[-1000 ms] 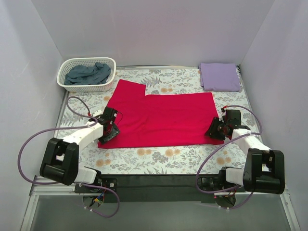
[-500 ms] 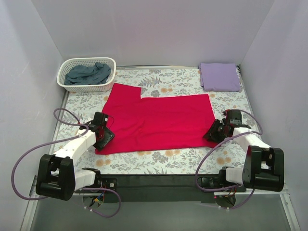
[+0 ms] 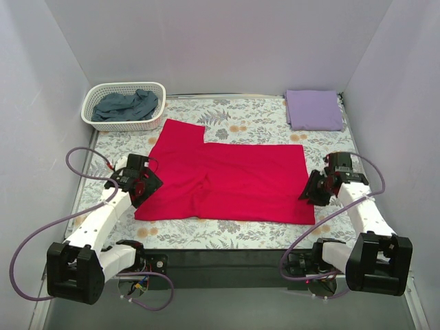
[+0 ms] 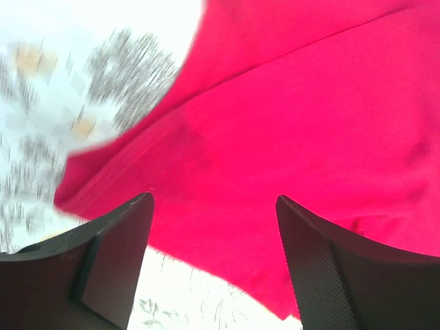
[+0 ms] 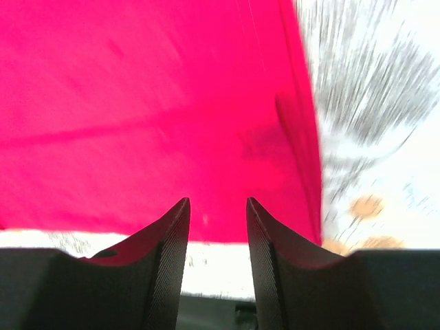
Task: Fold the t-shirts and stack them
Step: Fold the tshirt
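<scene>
Red tee [image 3: 230, 182] lies spread flat mid-table on the floral cover [image 3: 254, 124], its far-left part jutting toward the basket [image 3: 124, 125]. Left gripper [image 3: 147, 187] sits at the tee's left edge, released, jaws wide apart, with cloth showing beyond the fingers [image 4: 113, 254]. Right gripper [image 3: 311, 192] sits at the right edge with a narrow gap between its fingers [image 5: 161, 261], nothing pinched. Blue-grey tee [image 3: 127, 104] is bunched in the basket. Lavender tee [image 3: 314, 108] is folded in the far right corner.
</scene>
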Available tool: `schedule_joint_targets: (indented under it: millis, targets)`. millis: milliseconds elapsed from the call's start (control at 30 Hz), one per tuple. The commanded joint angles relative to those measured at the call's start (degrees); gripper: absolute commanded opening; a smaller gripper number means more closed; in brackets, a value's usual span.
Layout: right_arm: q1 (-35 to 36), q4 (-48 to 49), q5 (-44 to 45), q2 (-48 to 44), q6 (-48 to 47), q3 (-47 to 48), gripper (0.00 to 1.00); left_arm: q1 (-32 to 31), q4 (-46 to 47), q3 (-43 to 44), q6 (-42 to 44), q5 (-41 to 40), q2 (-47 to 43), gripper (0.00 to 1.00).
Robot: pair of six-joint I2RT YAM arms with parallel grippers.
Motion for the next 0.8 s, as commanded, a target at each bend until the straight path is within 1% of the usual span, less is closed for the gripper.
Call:
schedule_joint_targets:
  millis: [0,100,133,200,300,367,500,633,700,767]
  targets:
    - [-0.3,3.5,4.7,0.5,-5.4,7.1,0.4,0.3,7.6,4.3,11.6,-2.9,0.4,0.68]
    - [-0.2,7.7,0.9,1.9,-4.2,9.2,0.4,0.3,12.2,7.7,16.6,-0.1,5.2,0.69]
    - [-0.2,10.6,-0.5,3.1,-3.7,9.1,0.4,0.3,12.8,8.6,17.3,0.7,7.0,0.69]
    - [0.4,13.3,-3.2,4.8,-2.7,8.9,0.4,0.3,14.9,10.8,18.8,2.5,11.5,0.69]
    - [0.6,14.2,-4.7,9.6,-2.6,10.0,0.39,0.3,16.2,13.6,20.3,0.6,17.2,0.7]
    - [1.1,14.0,-6.0,10.8,-2.6,7.9,0.39,0.3,16.1,15.3,20.6,-0.4,20.2,0.69]
    - [1.4,12.6,-5.7,9.6,-3.5,1.8,0.4,0.3,18.2,14.2,21.0,-1.6,20.8,0.7]
    - [1.4,11.8,-1.0,7.1,-3.7,-2.1,0.4,0.3,20.3,12.1,21.9,-2.6,19.2,0.7]
    - [1.4,11.8,0.8,7.0,-3.1,-3.2,0.41,0.3,22.0,10.9,22.7,-3.0,18.3,0.7]
    - [1.3,11.6,4.9,7.9,-2.7,-3.3,0.41,0.3,23.3,9.4,23.1,-2.9,17.0,0.7]
